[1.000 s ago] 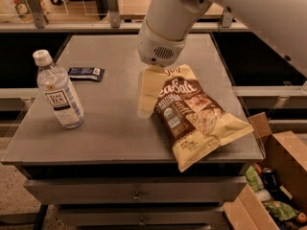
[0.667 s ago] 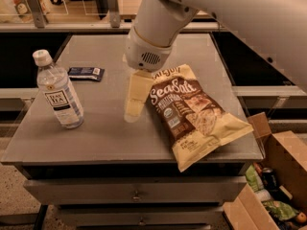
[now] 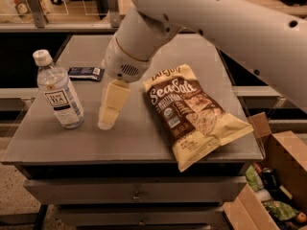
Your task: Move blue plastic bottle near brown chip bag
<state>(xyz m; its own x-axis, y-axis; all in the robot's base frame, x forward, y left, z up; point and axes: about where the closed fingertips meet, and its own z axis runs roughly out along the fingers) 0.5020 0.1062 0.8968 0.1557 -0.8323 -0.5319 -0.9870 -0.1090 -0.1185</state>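
Surfaces noted. The clear plastic bottle with white cap [image 3: 60, 97] has smooth, glossy walls and a matt label. The large brown chip bag [image 3: 192, 114] is crinkly film, creased, with a soft sheen on its cream edges. The cream plastic claw [image 3: 110, 109], hanging just over the bench between bottle and bag, is smooth and matt. The white plastic arm shell [image 3: 216, 23] is smooth, low gloss. The grey flat-topped bench [image 3: 144, 143] is matt and even. The flat dark blue wrapper [image 3: 85, 73] is slightly shiny. The brown cardboard box [image 3: 288, 152] is dull.
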